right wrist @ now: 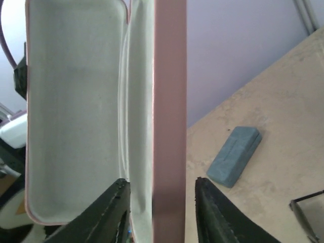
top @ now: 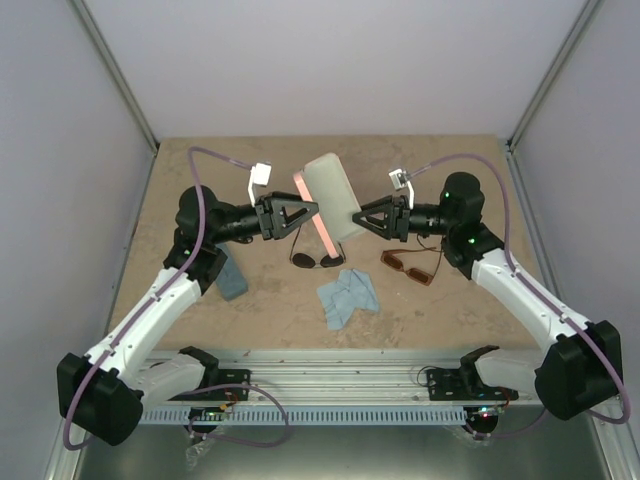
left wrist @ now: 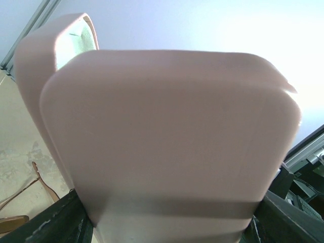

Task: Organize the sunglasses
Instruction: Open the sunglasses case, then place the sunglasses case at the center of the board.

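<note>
Nearest the arms' bases, a crumpled light blue cloth (top: 347, 297) lies on the tan table (top: 250, 330). Just beyond it, the two pairs of sunglasses rest on the tabletop, apart from each other. The black sunglasses (top: 318, 261) have a thin wire frame with round dark lenses and sit near the middle, just past the cloth. The amber sunglasses (top: 410, 268) have a thicker, translucent brown frame with rectangular lenses and lie to the right, beside the right arm. A blue case (top: 232, 277) lies on the left.

Farther back, an open pink case (top: 330, 195) with a pale lining is raised between the two grippers. The left gripper (top: 310, 211) is clamped across one shell. The right gripper (top: 360, 216) has its fingers (right wrist: 109, 212) on either side of the other shell's wall. They do not press it yet.
</note>
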You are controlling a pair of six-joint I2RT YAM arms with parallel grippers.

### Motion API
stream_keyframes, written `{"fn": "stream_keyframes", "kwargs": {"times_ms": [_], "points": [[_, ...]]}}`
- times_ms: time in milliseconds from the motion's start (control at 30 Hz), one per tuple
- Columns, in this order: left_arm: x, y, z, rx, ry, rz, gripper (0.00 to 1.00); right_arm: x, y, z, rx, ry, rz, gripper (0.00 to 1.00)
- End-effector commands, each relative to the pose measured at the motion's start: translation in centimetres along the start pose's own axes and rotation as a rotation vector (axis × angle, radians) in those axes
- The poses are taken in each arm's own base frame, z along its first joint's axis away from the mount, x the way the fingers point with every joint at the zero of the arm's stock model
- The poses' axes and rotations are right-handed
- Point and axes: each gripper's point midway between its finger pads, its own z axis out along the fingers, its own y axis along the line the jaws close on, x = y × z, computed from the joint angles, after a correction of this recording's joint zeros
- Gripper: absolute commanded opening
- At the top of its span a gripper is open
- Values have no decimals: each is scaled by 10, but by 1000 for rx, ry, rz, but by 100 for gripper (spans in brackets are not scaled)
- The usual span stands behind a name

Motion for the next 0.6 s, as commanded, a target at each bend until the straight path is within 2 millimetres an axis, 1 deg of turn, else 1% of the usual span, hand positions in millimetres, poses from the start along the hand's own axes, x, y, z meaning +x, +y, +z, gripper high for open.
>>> {"fn": "stream_keyframes", "kwargs": {"times_ms": [0,67,133,167,233,300,333,400,433,467,500,567], "points": [[-11,-16,1,43,-24,59,40,0,12,-1,-56,11,-43,27],[-10,-10,2,26,-25,47,41,-3,9,-1,-34,-1,-40,16],[-9,-1,3,-5,-26,32,46,-6,3,0,-5,-8,-34,9],[-8,6,3,-31,-28,21,52,-7,0,0,9,-8,-31,6],[-8,23,2,-108,-38,-2,69,-9,-11,1,63,-14,-22,3],[-7,46,0,-216,-51,-19,88,-11,-28,1,153,-15,-31,4],[-10,57,-3,-287,-62,-22,98,-11,-40,0,213,-10,-34,5],[-13,83,-13,-451,-76,-29,99,-9,-69,-7,371,6,-37,5],[-13,99,-21,-551,-80,-37,99,-8,-85,-11,459,21,-41,4],[-14,111,-29,-638,-89,-36,99,-8,-108,-19,580,28,-45,4],[-12,125,-40,-739,-90,-43,99,-6,-124,-28,675,41,-54,4],[-16,142,-61,-887,-125,-32,99,-1,-154,-45,854,78,-64,4]]}}
